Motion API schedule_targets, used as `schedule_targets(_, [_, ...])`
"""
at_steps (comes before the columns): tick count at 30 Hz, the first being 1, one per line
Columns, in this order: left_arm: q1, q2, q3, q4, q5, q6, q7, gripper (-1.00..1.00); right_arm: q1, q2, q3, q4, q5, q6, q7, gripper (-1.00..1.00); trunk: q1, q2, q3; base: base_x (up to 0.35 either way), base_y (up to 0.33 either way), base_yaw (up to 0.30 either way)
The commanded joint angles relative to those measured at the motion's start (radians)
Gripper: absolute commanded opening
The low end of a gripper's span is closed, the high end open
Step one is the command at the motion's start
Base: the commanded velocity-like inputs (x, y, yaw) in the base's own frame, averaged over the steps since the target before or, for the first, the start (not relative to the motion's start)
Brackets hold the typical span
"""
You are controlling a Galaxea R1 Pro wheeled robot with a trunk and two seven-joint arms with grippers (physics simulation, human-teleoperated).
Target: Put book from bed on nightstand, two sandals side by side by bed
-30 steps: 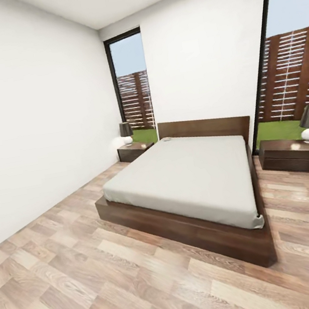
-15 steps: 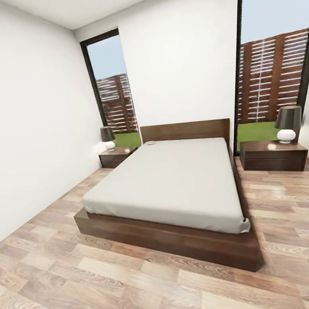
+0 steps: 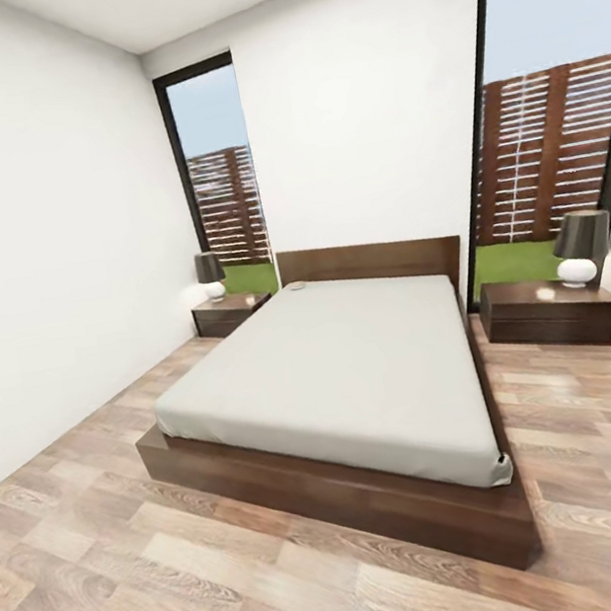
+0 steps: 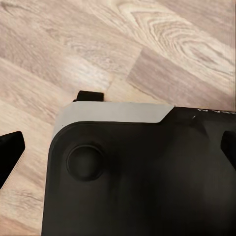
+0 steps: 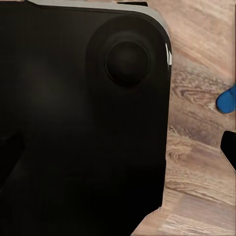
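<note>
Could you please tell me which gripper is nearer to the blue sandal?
Right, probably: a blue sandal edge lies on the floor close beside the right gripper. The left gripper hangs over plain planks beside the robot's base.

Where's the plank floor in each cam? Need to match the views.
Head view: floor fills the foreground, wrapping around the bed.
Left wrist view: floor beyond the black robot housing.
Right wrist view: floor beside the same black housing, with a blue patch on it.
Shared landmark: the grey-brown wood-grain planks.
</note>
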Motion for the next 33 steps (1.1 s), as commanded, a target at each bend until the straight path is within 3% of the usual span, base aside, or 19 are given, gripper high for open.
schedule_targets(1, [0.000,0.000,0.003,-0.001,0.007,-0.002,0.000,1.00,0.000,0.000,-0.001,0.000,0.000,-0.001,0.000,1.00,0.001,0.000,-0.001,0.329,0.000,0.000])
schedule_targets(22, [0.000,0.000,0.004,-0.001,0.007,-0.002,0.000,1.00,0.000,0.000,-0.001,0.000,0.000,-0.002,0.000,1.00,0.001,0.000,-0.001,0.328,0.000,-0.037])
schedule_targets(33, [0.000,0.000,0.003,-0.001,0.007,-0.002,0.000,1.00,0.000,0.000,-0.001,0.000,0.000,-0.002,0.000,1.00,0.001,0.000,-0.001,0.065,0.000,-0.195])
